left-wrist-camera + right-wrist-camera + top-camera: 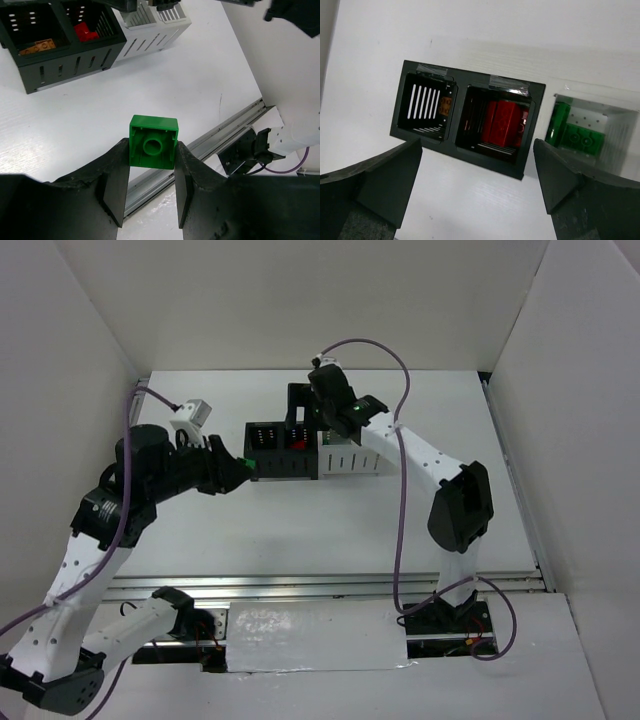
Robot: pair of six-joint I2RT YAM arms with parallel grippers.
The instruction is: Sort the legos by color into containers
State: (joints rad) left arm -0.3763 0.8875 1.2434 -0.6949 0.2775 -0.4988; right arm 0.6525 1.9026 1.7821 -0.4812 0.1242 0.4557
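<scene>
The left arm (100, 530) rises from its base at the near left, folds at the elbow and reaches right across the table (330, 530), its wrist high and tilted. The left gripper (151, 147) ends just left of the row of bins (285, 468). It is clenched on a green brick (153, 142), pinched by its sides between both fingers, hollow underside towards the wrist camera and clear of the table. The right arm (430, 465) climbs from the near right, bends at the elbow and stretches far and left, with its wrist above the middle of the row. The right gripper (476, 142) points down over the bins, released, jaws spread wide, holding and touching nothing. Below it, the left black bin (402, 100) holds an orange brick (445, 106) and the next black bin (535, 125) holds red bricks (502, 122). The white bin (590, 97) to their right holds more green bricks (575, 135). How many lie in each bin cannot be told.
</scene>
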